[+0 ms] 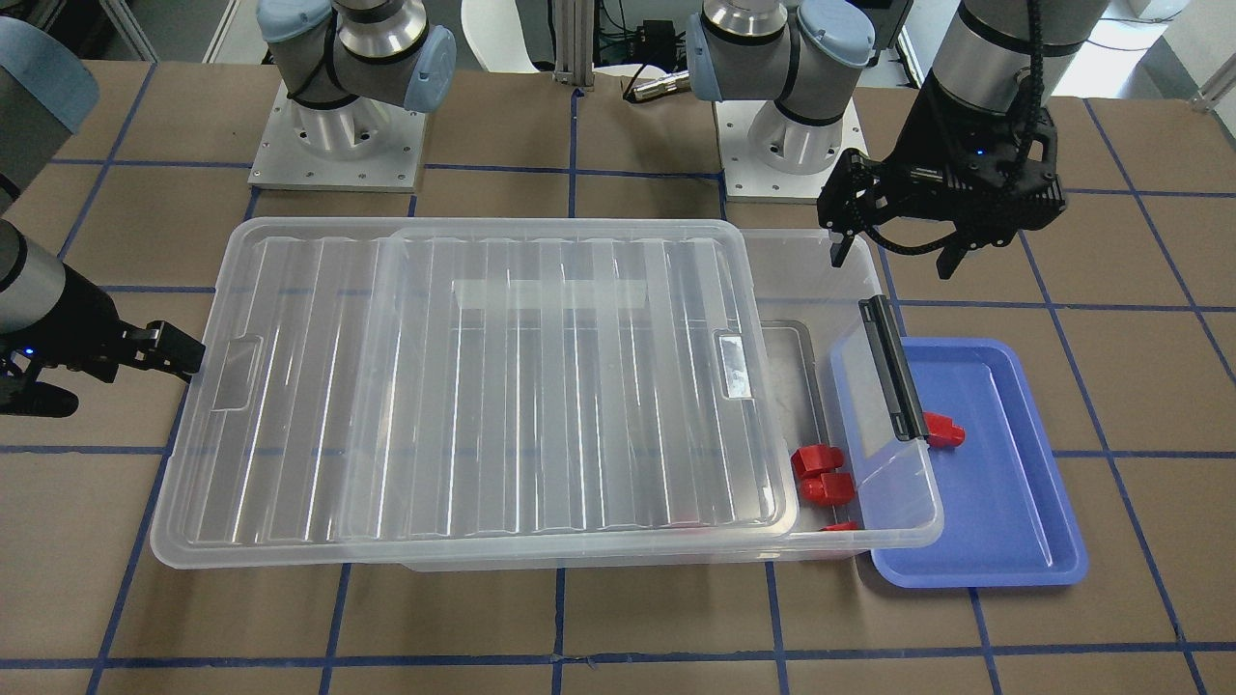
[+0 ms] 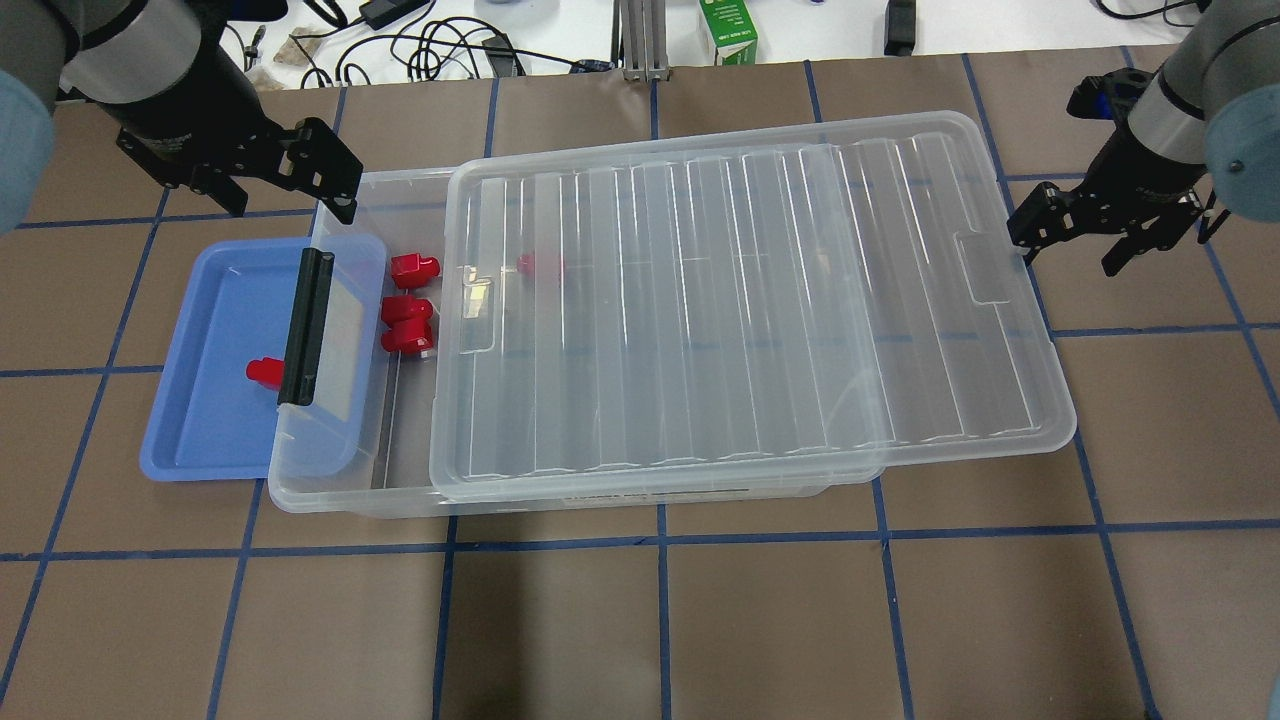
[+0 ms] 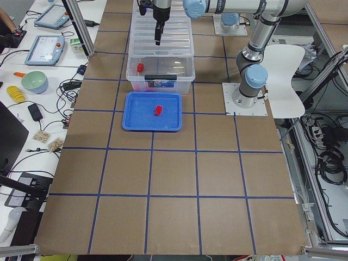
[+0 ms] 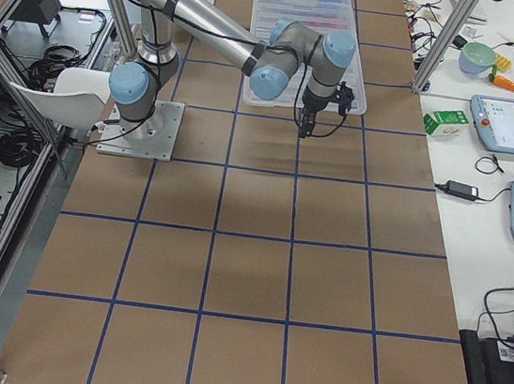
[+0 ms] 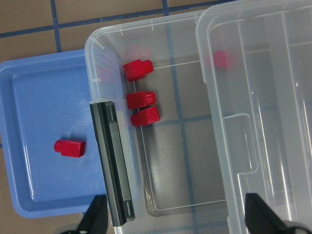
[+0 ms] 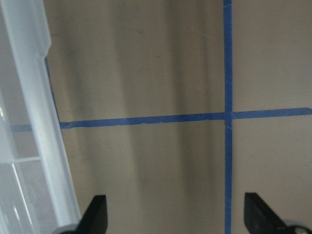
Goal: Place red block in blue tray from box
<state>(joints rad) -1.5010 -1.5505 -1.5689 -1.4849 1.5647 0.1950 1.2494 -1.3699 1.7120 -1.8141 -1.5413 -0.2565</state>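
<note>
Brown tabletop (image 2: pixel 700 620); boxy red block (image 2: pixel 264 372) in rimmed blue tray (image 2: pixel 200 420); left pincer (image 2: pixel 292 208) and right pincer (image 2: pixel 1065 255) spread.

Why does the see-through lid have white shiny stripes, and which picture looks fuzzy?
Front-facing view: light glints off the ribs of the lid as white streaks. Overhead view: the same glare, and a red block under the lid looks pale and smeared. Right wrist view: the lid's rim at the left is out of focus, and soft shadows streak the table.

Green carton (image 2: pixel 727 30) and cables (image 2: pixel 440 45) just off the table (image 2: pixel 640 620); white chair (image 3: pixel 286 65)
</note>
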